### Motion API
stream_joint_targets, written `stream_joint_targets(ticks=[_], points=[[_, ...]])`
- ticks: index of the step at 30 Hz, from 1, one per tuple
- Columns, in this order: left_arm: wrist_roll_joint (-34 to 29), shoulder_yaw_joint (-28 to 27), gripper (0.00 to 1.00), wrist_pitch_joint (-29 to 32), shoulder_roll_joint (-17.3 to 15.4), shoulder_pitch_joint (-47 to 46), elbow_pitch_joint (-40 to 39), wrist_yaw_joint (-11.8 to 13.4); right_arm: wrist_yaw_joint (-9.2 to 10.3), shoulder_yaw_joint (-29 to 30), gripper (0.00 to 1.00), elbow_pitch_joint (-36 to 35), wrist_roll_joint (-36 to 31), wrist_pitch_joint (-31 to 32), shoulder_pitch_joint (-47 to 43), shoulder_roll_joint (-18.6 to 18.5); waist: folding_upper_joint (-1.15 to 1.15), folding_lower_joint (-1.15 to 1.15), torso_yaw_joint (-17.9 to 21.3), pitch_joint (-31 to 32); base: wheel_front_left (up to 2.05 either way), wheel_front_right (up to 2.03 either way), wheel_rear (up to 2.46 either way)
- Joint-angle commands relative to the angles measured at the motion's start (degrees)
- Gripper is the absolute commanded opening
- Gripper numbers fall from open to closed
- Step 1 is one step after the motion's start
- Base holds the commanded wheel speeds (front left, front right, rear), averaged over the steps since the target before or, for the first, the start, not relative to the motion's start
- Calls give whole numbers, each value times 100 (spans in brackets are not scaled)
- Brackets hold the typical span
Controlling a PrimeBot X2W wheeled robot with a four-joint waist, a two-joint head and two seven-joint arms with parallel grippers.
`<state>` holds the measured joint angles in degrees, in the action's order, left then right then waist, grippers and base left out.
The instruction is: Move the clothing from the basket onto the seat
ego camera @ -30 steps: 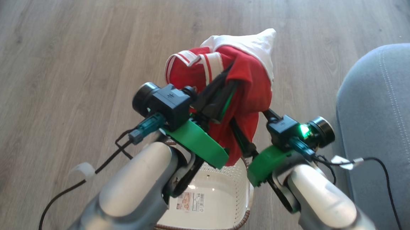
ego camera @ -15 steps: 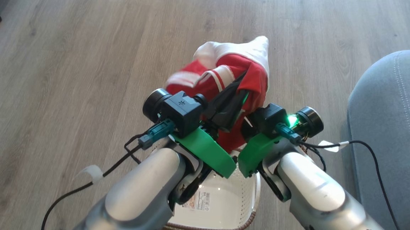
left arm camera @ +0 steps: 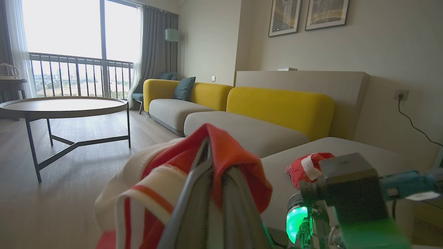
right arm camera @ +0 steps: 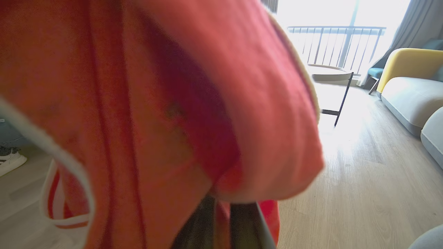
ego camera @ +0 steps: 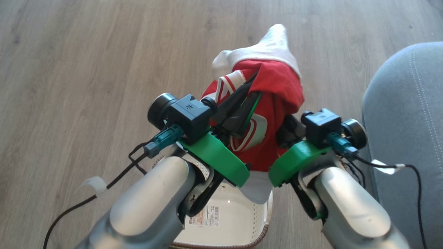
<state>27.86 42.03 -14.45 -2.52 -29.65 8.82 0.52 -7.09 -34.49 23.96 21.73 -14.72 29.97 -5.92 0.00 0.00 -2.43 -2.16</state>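
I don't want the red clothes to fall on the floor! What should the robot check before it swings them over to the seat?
1. Left hand shut on the soft red and white sports clothing: ok.
2. Right hand shut on it too: ok.
3. Hanging white end clear of the cream-white perforated plastic basket: cannot tell.
4. Big grey fabric seat close on the right: ok.
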Motion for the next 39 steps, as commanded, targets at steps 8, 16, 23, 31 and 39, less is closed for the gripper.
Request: stream_joint_targets(ticks=[8,16,23,31,39], points=[[-132,-330,100,-54,-36,-175,-76,-45,-40,631,0,-727,-46,-28,-219,9,0,0,190,-65,0,0,0],[-264,-474,100,-54,-37,-58,161,-111,-40,1111,0,-1124,-155,-28,-478,24,0,0,483,-93,0,0,0],[-373,-667,100,-54,-38,74,410,-203,-40,1406,0,-1320,-166,-28,-575,21,0,0,940,-80,0,0,0],[-520,-935,100,-54,-48,280,736,-386,-40,1622,0,-1542,-123,-28,-560,8,0,0,1685,-101,0,0,0],[-648,-1057,100,-54,-104,385,1132,-550,-40,1684,0,-1700,-30,-28,-584,7,0,0,2338,-144,0,0,0]])
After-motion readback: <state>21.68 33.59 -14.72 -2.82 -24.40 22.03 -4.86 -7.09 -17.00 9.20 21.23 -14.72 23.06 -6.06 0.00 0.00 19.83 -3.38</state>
